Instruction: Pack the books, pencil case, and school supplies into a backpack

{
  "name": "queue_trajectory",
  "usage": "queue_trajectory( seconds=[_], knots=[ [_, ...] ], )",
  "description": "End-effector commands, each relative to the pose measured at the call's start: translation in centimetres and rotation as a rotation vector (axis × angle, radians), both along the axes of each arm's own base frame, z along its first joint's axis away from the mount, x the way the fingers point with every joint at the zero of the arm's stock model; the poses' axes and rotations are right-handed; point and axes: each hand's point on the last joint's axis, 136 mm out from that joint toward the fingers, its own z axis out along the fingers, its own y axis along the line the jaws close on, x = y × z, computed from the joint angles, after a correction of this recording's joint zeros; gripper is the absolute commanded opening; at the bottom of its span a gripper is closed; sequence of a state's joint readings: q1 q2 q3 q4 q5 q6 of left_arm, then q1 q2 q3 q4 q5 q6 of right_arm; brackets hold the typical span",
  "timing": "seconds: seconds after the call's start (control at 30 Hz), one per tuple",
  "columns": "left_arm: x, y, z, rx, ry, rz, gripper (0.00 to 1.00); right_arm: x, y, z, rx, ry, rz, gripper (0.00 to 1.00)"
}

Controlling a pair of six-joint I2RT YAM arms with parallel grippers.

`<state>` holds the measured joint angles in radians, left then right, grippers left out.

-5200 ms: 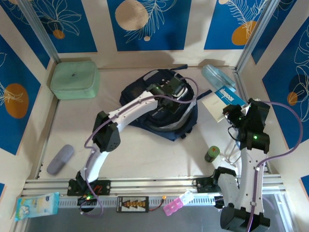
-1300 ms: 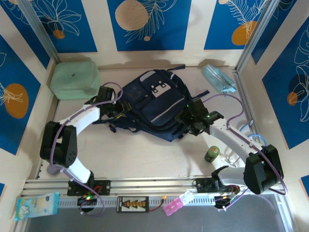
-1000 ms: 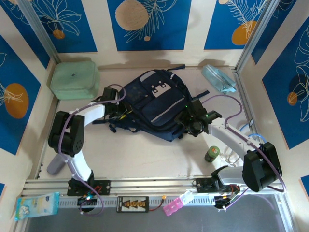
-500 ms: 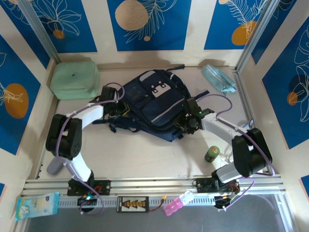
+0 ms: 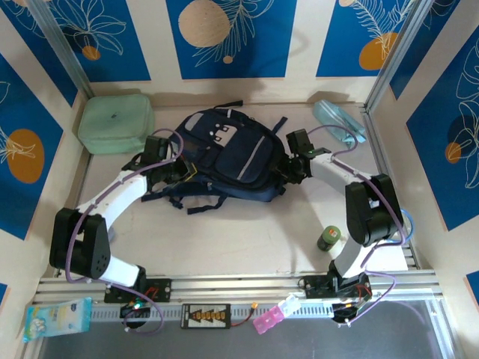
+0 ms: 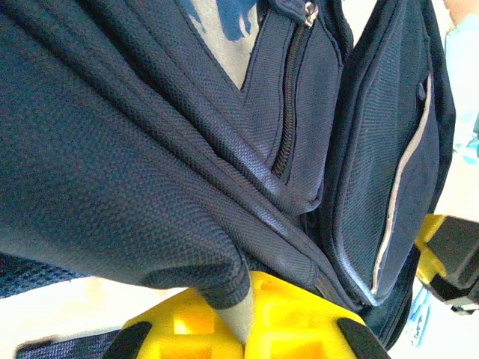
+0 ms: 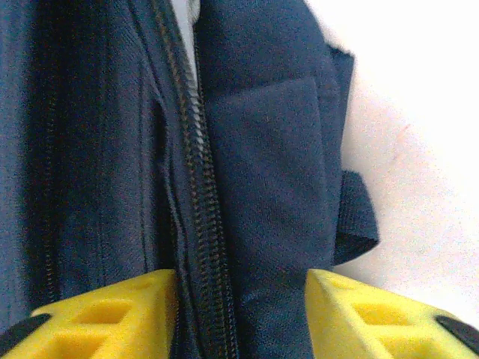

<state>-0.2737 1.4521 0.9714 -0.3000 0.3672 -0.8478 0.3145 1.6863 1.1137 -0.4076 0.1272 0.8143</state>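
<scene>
Left gripper [image 6: 243, 318] clenches a backpack [image 5: 228, 158] fabric fold on its left side. Right gripper [image 7: 241, 299] is open around the zipper seam on the right. Backpack lies flat on the table [image 5: 224, 239], far half

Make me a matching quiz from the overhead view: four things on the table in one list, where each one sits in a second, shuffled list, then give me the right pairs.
Things:
1. backpack
2. pencil case
3. mint-green case
4. small green container

Places:
A. far-left corner
B. near side, on the right
C. far-right corner
D. middle

Pairs: 1-D, 2-C, 3-A, 4-B
</scene>
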Motion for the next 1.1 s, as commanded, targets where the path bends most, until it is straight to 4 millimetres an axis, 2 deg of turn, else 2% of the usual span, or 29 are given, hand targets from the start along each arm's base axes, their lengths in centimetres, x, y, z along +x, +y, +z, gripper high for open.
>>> queue_trajectory(
  seconds=[0.0, 0.1, 0.2, 0.37, 0.5, 0.6, 0.7, 0.93, 1.07],
  knots=[
    [-0.4, -2.6, 2.9, -0.115, -0.043, -0.068, 0.00, -1.3, -1.5, 3.9, -0.097, -0.050, 0.021, 0.56],
    [-0.2, -3.2, 3.1, -0.150, -0.033, -0.048, 0.00, -3.5, -1.8, 6.3, -0.179, -0.062, 0.055, 0.59],
    [0.2, -3.7, 3.6, -0.180, -0.032, -0.022, 0.00, -6.0, 0.2, 7.9, -0.192, -0.066, 0.139, 0.59],
    [0.4, -3.8, 3.8, -0.188, -0.026, 0.019, 0.00, -9.7, 7.1, 9.5, -0.165, -0.092, 0.309, 0.54],
    [0.4, -3.7, 3.8, -0.189, -0.028, 0.026, 0.00, -11.3, 13.5, 9.7, -0.179, -0.134, 0.449, 0.45],
    [0.3, -3.8, 3.8, -0.193, -0.026, 0.021, 0.00, -11.5, 17.2, 9.0, -0.217, -0.167, 0.516, 0.38],
    [0.2, -3.7, 3.7, -0.194, -0.027, 0.025, 0.00, -10.9, 19.7, 8.3, -0.237, -0.196, 0.546, 0.32],
    [0.1, -3.6, 3.7, -0.182, -0.026, 0.026, 0.00, -8.8, 22.6, 6.7, -0.194, -0.238, 0.529, 0.25],
    [0.1, -3.8, 3.7, -0.192, -0.017, 0.019, 0.00, -7.9, 22.8, 5.3, -0.201, -0.230, 0.497, 0.24]
  ],
)
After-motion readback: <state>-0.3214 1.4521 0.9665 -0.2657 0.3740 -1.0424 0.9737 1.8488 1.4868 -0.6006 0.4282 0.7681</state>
